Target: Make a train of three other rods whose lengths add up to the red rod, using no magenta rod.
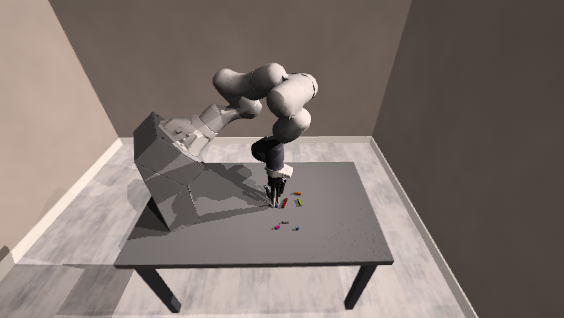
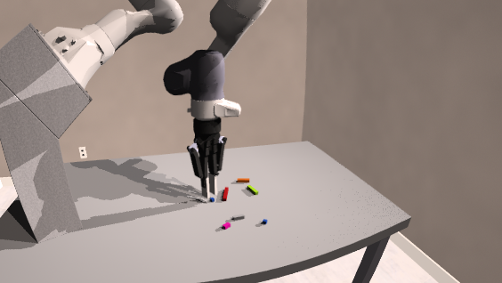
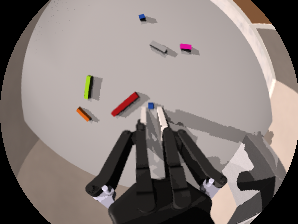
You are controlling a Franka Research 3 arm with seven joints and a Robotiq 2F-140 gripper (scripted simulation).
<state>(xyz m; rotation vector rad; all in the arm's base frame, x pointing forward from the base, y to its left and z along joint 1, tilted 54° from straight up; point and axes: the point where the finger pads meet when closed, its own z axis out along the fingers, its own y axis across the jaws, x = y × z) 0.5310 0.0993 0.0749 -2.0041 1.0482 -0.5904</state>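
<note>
1. The gripper (image 1: 274, 205) (image 2: 210, 196) (image 3: 151, 113) stood slightly open, holding nothing, fingertips near the left blue rod (image 1: 277, 206) (image 2: 212, 199) (image 3: 151, 106).
2. The red rod (image 1: 284, 203) (image 2: 225, 194) (image 3: 125, 104) lay right of it.
3. The lime rod (image 1: 300, 202) (image 2: 253, 190) (image 3: 88, 87) was well apart from the surface's (image 1: 330, 240) (image 2: 334, 200) (image 3: 115, 60) right edge.

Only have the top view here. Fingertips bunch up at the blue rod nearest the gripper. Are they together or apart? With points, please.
Observer: Apart. The wrist view shows the gripper (image 1: 274, 204) (image 2: 209, 196) (image 3: 151, 113) with a narrow gap between its two fingertips.
Operator: Is that blue rod gripped?
Observer: No. In the wrist view the near blue rod (image 1: 277, 206) (image 2: 212, 199) (image 3: 151, 106) shows at the mouth of that gap, with a strip of tabletop visible on each side of it.
</note>
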